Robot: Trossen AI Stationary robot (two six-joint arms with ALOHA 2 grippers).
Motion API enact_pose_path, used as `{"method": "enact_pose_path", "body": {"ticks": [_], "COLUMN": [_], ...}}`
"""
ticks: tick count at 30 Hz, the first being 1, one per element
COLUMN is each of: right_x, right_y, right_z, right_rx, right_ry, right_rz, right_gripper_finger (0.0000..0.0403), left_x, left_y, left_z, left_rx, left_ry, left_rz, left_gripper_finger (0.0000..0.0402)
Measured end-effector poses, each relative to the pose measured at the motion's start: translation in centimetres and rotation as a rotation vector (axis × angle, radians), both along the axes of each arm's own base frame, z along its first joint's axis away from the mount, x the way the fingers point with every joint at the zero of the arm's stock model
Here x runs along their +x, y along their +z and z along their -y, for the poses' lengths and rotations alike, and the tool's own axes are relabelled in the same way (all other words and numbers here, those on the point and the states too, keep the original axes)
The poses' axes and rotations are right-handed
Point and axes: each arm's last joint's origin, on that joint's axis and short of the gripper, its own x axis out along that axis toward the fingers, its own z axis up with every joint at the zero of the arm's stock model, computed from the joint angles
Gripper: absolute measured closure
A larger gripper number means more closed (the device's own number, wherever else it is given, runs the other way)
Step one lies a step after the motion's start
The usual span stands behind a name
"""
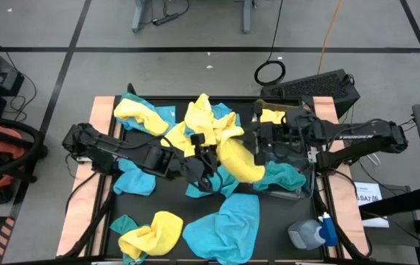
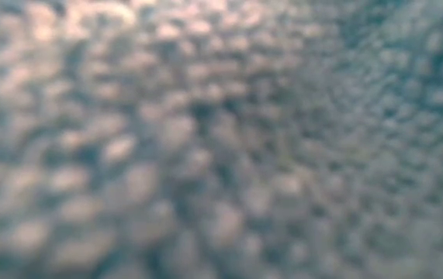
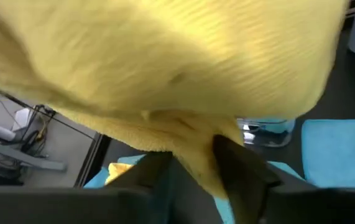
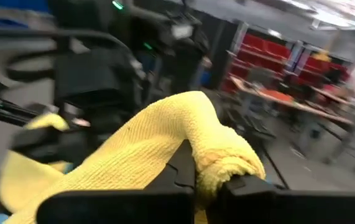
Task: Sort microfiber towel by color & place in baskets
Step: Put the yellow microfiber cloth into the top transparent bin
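Between my two grippers, over the middle of the table, a yellow microfiber towel point(image 1: 237, 157) hangs lifted. My right gripper point(image 4: 209, 182), above the left end of a clear basket point(image 1: 307, 190), is shut on one end of it. My left gripper point(image 3: 193, 163) is under the other end with its fingers apart, and the towel point(image 3: 165, 68) drapes over and in front of it. Of the two baskets, the far one holds a yellow cloth point(image 1: 272, 115) and the near one a teal cloth point(image 1: 287, 177). More yellow point(image 1: 140, 116) and teal point(image 1: 224, 228) towels lie loose on the black mat. My left gripper is open; the towel's lower edge point(image 3: 207, 177) hangs down between the fingers and lies against the inner side of one finger point(image 3: 242, 171). My right gripper pinches a bunched fold at the towel's end point(image 4: 224, 163) between its two fingers. The fingers come level from the table's right. The rest of the towel trails away toward my left gripper, clear of the table.
A blue-capped grey bottle point(image 1: 311, 232) lies at the near right corner and a black keyboard point(image 1: 320, 87) at the far right. A yellow-and-teal heap point(image 1: 151, 234) sits near left. Cloth right against the lens fills the low view point(image 2: 221, 139).
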Motion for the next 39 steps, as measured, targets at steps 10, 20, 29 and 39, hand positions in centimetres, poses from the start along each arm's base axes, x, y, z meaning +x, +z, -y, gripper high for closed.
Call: {"method": "enact_pose_path", "body": {"ticks": [10, 20, 29, 39], "right_x": [-4.5, -9.5, -11.2, -11.7], "right_y": [1.1, 0.1, -2.8, -4.5], "right_z": [2.6, 5.3, 7.7, 8.8], "right_rx": [-0.069, -0.155, -0.09, -0.02], "right_ry": [-0.405, -0.81, -0.958, -0.995], "right_rz": [-0.079, -0.338, -0.668, -0.847], "right_gripper_finger": [0.0403, 0.0403, 0.0403, 0.0403], "left_x": [-0.8, -2.0, -2.3, -3.0], "left_y": [-0.9, -1.7, -1.7, -1.8], "left_z": [0.4, 1.4, 2.2, 3.8], "left_rx": [-0.096, -0.147, -0.142, -0.133], "left_ry": [0.021, 0.073, 0.053, 0.006], "left_rz": [-0.077, -0.159, -0.162, -0.176], "left_gripper_finger": [0.0131, 0.0127, 0.0127, 0.0127]}}
